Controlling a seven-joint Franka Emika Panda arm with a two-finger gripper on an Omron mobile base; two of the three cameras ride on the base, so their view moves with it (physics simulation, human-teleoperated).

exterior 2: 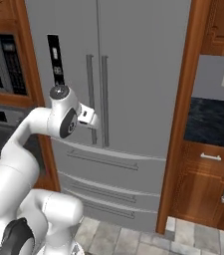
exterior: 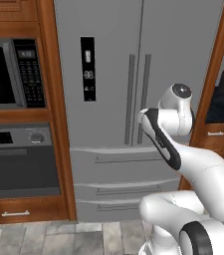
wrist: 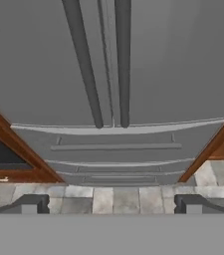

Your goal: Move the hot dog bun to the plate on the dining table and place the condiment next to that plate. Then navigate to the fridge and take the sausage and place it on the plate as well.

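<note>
The fridge [exterior: 113, 74] [exterior 2: 133, 60] [wrist: 173, 64] stands straight ahead, tall and grey, with both upper doors shut. Two vertical bar handles [exterior: 130, 99] meet at its middle, a black display panel [exterior: 87, 68] sits on the left door, and drawers [exterior: 118, 164] lie below. My gripper [wrist: 111, 204] is open and holds nothing. It faces the door handles from a short distance, touching nothing. In the right base view the hand [exterior 2: 86, 115] hovers in front of the left door near the handles. The hot dog bun, plate, dining table, condiment and sausage are out of view.
A microwave [exterior: 4, 74] and an oven [exterior: 19, 164] sit in wood cabinetry left of the fridge. To the right are a wood post [exterior 2: 180, 124], a dark backsplash [exterior 2: 213, 122] and a cabinet with drawers [exterior 2: 210, 164]. Grey tiled floor [exterior: 58, 239] lies below.
</note>
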